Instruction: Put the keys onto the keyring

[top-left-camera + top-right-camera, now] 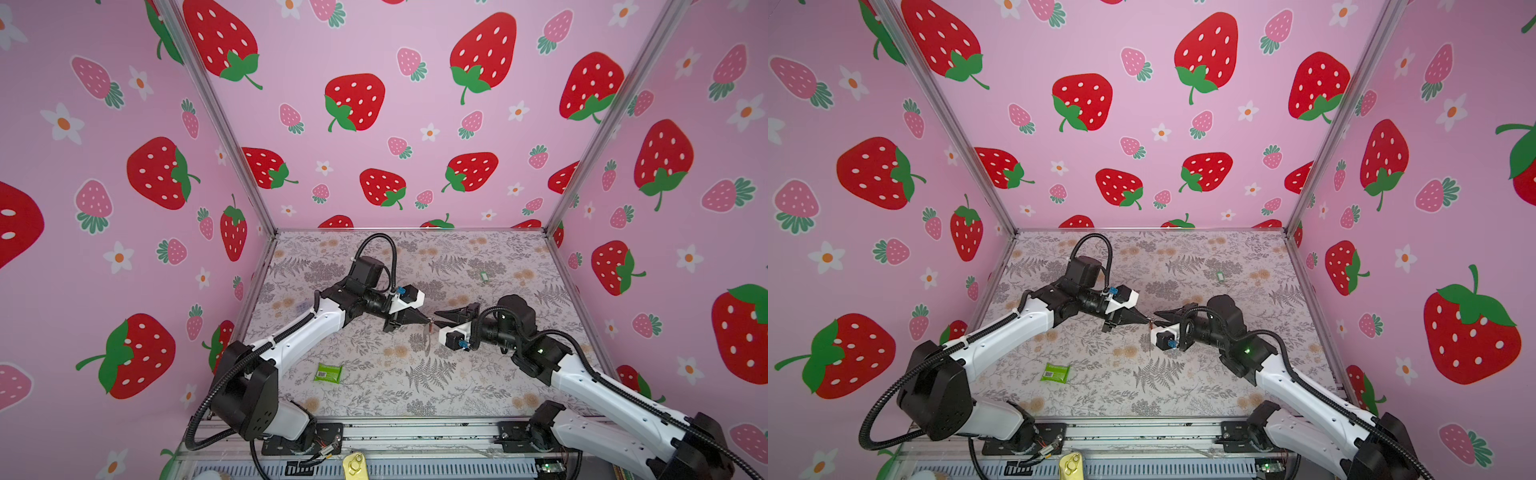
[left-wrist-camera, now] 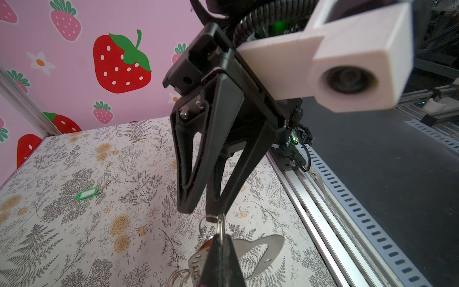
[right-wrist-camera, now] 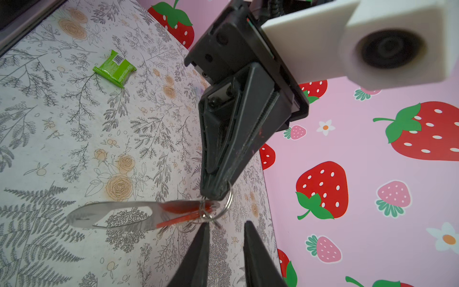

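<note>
Nearest me, on the front rail, I see one brass-coloured metal piece [image 1: 355,464]. On the table [image 1: 478,386], near and to the left, lies one green packet [image 1: 328,372] with a white barcode label. In the middle of the scene my two grippers meet tip to tip above the table. The left gripper [image 3: 214,193] is clamped tight on a silver ring [image 3: 229,198] of the single keyring [image 3: 79,220], which hangs from its tip. The keyring is a flat oval strap loop with a long slot through it. It looks pale greyish-mauve and is joined to a small cluster of silver rings. In both top views I see it edge-on, hanging straight down. I count two key tags. The red-orange key [image 3: 185,211] sits in that cluster, lying against the strap, but I cannot tell whether it is threaded on. The right gripper [image 3: 226,223] faces the cluster from the right with its jaws apart and table showing between them. One fingertip [image 3: 205,231] is right at the rings, and I see nothing pinched. Farthest off, well to the right and apart from everything else, the green key [image 1: 483,276] lies flat on the table, its white label up.
</note>
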Available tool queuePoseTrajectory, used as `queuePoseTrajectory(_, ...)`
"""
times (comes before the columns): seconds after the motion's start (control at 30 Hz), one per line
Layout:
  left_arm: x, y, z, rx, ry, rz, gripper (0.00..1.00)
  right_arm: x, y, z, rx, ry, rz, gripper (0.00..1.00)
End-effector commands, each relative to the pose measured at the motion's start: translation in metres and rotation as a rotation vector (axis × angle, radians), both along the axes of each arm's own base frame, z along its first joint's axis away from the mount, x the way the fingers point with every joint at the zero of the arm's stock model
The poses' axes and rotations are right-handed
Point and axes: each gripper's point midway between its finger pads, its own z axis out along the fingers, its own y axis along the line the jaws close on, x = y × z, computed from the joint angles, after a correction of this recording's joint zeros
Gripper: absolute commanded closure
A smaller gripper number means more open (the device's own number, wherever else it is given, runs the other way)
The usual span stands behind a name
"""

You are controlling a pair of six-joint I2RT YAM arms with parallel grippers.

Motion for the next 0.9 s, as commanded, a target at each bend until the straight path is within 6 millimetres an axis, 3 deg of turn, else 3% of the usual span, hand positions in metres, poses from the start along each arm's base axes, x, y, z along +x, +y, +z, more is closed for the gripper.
queuePoseTrajectory(0.0, -0.001, -0.003, 0.019, -0.040, -0.041, -0.035, 1.00, -0.006, 0.006, 0.013, 0.013, -0.028, 0.054, 0.79)
queuePoseTrajectory(0.5, 0.001, -0.003, 0.027, -0.064, -0.056, -0.013, 1.00, -0.003, 0.002, 0.003, -0.006, -0.018, 0.015, 0.99)
queuePoseTrajectory(0.87, 0.009, -0.005, 0.034, -0.092, -0.074, 0.038, 1.00, -0.001, 0.004, -0.012, -0.059, 0.004, -0.003, 1.00)
